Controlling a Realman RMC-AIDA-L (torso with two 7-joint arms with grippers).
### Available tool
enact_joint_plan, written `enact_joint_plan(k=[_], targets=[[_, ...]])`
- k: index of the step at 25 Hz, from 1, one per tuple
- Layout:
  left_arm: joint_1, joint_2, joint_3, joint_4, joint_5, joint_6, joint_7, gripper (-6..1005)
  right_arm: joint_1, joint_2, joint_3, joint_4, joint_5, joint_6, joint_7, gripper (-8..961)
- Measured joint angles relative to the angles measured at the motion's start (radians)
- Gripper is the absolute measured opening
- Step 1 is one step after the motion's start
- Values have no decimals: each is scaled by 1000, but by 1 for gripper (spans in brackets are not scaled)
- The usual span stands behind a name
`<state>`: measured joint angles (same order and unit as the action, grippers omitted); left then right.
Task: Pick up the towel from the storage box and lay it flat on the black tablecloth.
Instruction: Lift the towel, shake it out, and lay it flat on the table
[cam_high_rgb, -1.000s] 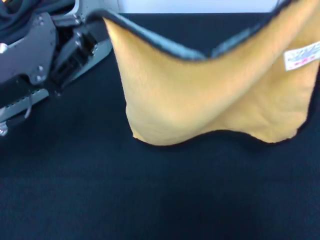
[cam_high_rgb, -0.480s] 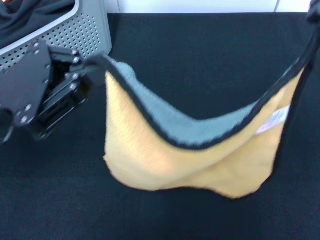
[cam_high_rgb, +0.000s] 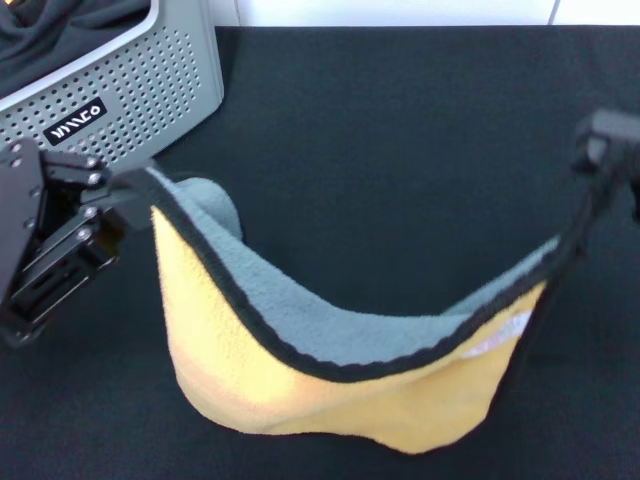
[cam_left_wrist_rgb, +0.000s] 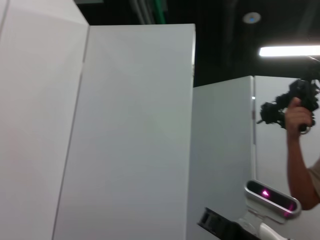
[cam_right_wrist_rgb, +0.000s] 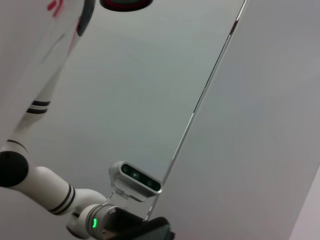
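Note:
The towel (cam_high_rgb: 300, 380), yellow-orange on one face and grey on the other with a dark edge, hangs slack between my two grippers above the black tablecloth (cam_high_rgb: 400, 130). My left gripper (cam_high_rgb: 118, 185) is shut on its left corner, beside the storage box (cam_high_rgb: 120, 85). At the right edge my right gripper (cam_high_rgb: 598, 165) is shut on the opposite corner. The towel's lower edge hangs above the cloth near the front. A white tag (cam_high_rgb: 495, 340) peeks out under the right part of the edge. The wrist views show walls, ceiling, a person's arm and parts of my own arms.
The grey perforated storage box stands at the back left, with black fabric (cam_high_rgb: 60, 30) inside. A white wall edge (cam_high_rgb: 400, 12) runs along the back of the table. The tablecloth spreads over everything else in the head view.
Both grippers have moved down and toward me with the towel. It hangs lower, the grey face now shows along the top, and the storage box with its label has come into view.

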<state>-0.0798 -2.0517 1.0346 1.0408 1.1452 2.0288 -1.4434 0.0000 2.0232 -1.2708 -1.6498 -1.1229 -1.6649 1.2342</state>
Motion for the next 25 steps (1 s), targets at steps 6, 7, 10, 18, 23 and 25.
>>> enact_joint_plan(k=[6,7,10,18,23,25], targets=[[61,0,6,-5,-18,2,-2,22,-72,0,0,15,8,-97,-11,89],[71,-1,8,-6,-19,2,-3,22,-83,0,-1,19,11,-110,-16,89],[97,-8,12,-13,-9,3,-4,22,-102,0,-2,53,26,-170,-36,90],[116,-10,14,-109,3,1,20,22,-127,-1,-3,228,54,-213,-122,91],[-31,0,-52,-339,80,-11,92,22,-65,-5,8,424,43,-146,-167,91],[-116,-1,-109,-454,162,-29,147,22,-43,-6,8,493,37,-116,-203,92]])
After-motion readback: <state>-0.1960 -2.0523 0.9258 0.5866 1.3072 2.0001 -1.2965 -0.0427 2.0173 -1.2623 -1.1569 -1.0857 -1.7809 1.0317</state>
